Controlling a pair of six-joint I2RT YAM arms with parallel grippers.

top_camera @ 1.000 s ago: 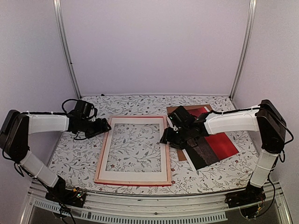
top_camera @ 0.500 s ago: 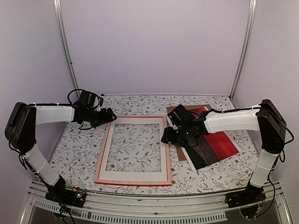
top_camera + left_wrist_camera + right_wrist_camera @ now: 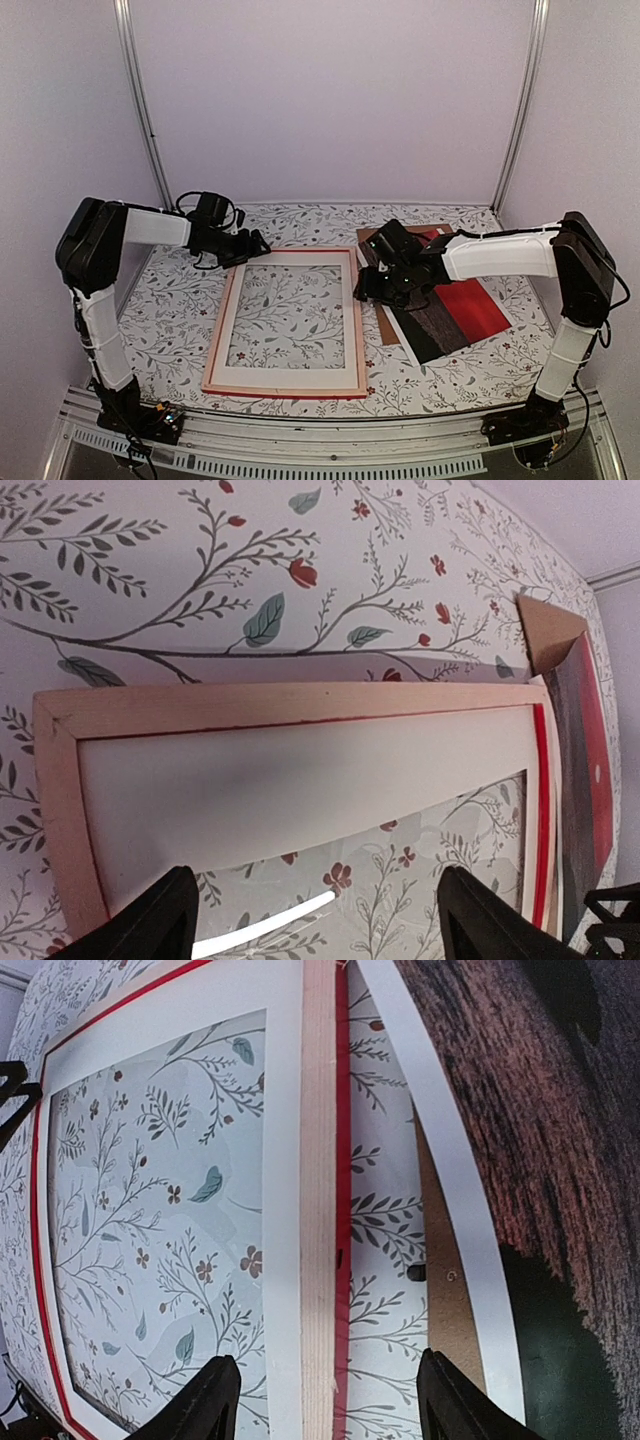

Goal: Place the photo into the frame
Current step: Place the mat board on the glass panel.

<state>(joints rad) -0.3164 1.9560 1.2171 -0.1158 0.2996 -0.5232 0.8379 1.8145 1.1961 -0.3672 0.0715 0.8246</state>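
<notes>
Top view, clock bearings taken from the table (image 3: 170,330) centre.

1. The frame (image 3: 318,1160) lies flat at centre, pale wood back upward, red showing along its edges. A white mat (image 3: 290,378) sits inside its rails; the floral table surface shows through the mat window.
2. The photo (image 3: 455,312) lies at 3 o'clock, outside the frame, face up and skewed, red half outward and dark half toward the frame. It rests on a brown backing board (image 3: 371,236), whose corner shows at 1 o'clock. A narrow strip of table separates photo and frame.
3. Left gripper (image 3: 256,243): at the frame's 11 o'clock corner, low above the far rail, jaws spread wide, nothing between them.
4. Right gripper (image 3: 364,287): at 2 o'clock, over the frame's right rail. Jaws released; in the wrist view they span the rail, the table strip and the photo's white edge. No grasp on anything
</notes>
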